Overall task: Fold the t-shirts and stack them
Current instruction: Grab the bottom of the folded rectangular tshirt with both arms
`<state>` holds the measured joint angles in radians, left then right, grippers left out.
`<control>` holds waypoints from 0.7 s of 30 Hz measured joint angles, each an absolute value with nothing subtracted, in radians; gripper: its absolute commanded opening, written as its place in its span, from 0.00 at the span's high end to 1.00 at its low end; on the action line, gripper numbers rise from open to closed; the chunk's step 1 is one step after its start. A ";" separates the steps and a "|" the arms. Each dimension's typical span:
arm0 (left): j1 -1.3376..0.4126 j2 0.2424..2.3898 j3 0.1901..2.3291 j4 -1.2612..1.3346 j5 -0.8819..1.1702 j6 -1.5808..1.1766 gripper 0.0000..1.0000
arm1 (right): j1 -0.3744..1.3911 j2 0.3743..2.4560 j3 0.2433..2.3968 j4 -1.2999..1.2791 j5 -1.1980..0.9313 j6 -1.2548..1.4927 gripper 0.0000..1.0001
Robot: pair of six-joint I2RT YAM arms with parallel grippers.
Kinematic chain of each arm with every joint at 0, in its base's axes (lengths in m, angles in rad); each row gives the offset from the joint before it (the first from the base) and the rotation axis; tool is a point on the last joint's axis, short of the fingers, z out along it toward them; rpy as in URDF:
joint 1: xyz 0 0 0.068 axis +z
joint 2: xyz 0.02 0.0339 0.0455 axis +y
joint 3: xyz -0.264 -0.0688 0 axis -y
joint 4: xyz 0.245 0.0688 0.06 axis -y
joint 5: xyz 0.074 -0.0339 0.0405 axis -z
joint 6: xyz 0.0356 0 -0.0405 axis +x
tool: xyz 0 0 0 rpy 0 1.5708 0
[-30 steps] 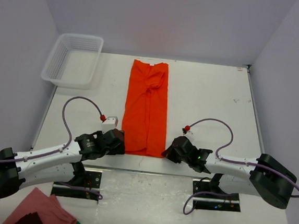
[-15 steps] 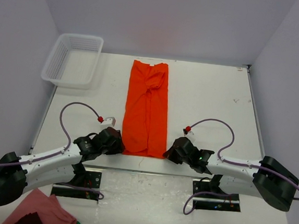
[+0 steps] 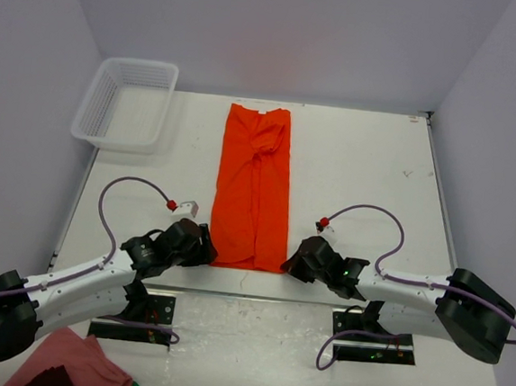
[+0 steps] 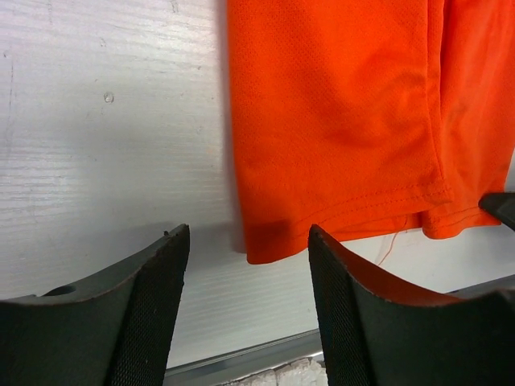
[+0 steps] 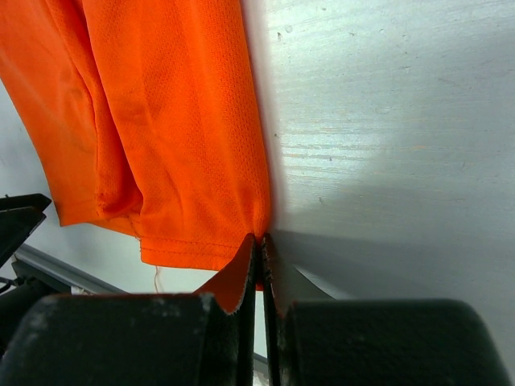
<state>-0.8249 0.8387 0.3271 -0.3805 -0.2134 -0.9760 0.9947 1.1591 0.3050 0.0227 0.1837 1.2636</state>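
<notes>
Although the wrists hide the jaws from above, the wrist cameras show them. The left tool (image 4: 248,235) stands open astride the 7 o'clock hem corner of the long-folded, orange-red thin-fabric t-shirt (image 3: 253,185). The right tool (image 5: 259,241) pinches its 5 o'clock corner. The t-shirt lies mid white surface (image 3: 360,166), its hem near the 6 o'clock edge, with bare surface at 3 and 9 o'clock.

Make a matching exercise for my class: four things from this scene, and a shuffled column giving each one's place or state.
1 left gripper
2 right gripper
3 t-shirt
4 basket

A at the far-left table corner
B open
C folded in a long strip
D shut on the t-shirt's hem corner

Pairs: 1-B, 2-D, 3-C, 4-A
</notes>
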 measured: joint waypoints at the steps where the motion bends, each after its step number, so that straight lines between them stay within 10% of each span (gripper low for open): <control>1: -0.825 0.833 0.327 -0.384 -0.213 -0.976 0.37 | 0.995 1.159 0.305 0.023 0.183 1.264 1.00; 21: -0.824 0.942 0.299 -0.195 -0.118 -0.978 0.48 | 0.995 1.157 0.309 0.013 0.184 1.263 1.00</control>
